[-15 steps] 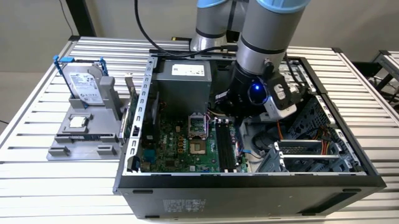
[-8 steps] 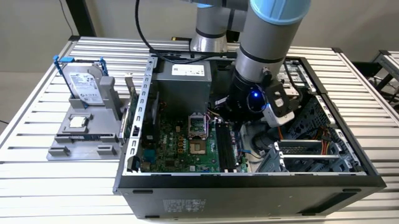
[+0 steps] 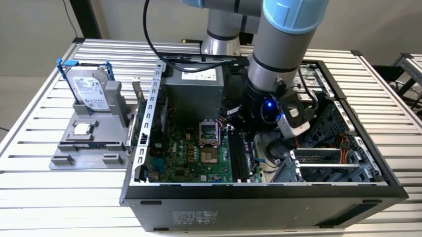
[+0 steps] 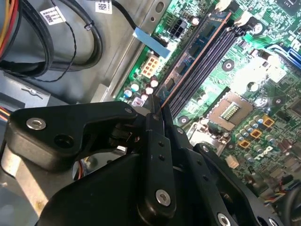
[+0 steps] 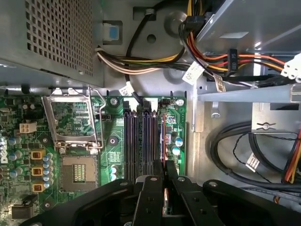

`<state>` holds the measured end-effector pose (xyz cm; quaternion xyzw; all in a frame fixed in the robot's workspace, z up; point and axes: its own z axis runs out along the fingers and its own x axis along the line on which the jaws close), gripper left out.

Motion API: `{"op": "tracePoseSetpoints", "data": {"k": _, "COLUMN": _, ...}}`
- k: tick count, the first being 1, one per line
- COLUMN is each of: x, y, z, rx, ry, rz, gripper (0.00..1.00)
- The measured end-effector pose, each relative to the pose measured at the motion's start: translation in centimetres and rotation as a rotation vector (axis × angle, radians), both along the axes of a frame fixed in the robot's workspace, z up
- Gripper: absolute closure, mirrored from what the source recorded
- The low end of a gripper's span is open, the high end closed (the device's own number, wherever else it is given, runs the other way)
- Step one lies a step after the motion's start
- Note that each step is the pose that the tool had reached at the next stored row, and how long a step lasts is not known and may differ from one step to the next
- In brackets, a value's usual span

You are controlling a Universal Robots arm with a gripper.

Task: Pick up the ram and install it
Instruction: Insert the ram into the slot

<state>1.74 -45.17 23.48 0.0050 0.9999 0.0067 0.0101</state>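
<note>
While the gripper (image 4: 157,110) is clenched on the ram (image 4: 195,52), the stick stands on its long edge over the memory slots (image 5: 141,141) of the motherboard (image 5: 84,155) inside the open computer case (image 3: 264,190), and it seems to be in or just above the slot nearest the case wall. In both wrist views the thin board runs along the slot, but I cannot tell if it is fully seated. One risk, in my judgement, is that the ram is a little tilted or shifted to the side, so pushing down would bend it or damage the slot. Another risk is that the end latches (image 4: 244,19) are not open enough and block the stick. Cables (image 5: 141,66) lie near the slots, and the hard drive (image 3: 89,91) stands well apart on the table (image 3: 39,173).
</note>
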Motion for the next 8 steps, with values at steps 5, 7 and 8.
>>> {"op": "tracePoseSetpoints", "data": {"k": 5, "x": -0.10, "y": 0.01, "z": -0.14, "rx": 0.0005, "ry": 0.0025, "rz": 0.000, "gripper": 1.00}}
{"op": "tracePoseSetpoints", "data": {"k": 7, "x": -0.10, "y": 0.00, "z": -0.25, "rx": 0.0000, "ry": 0.0040, "rz": 0.000, "gripper": 1.00}}
{"op": "tracePoseSetpoints", "data": {"k": 8, "x": -0.10, "y": 0.00, "z": -0.33, "rx": -0.0003, "ry": 0.0050, "rz": 0.000, "gripper": 1.00}}
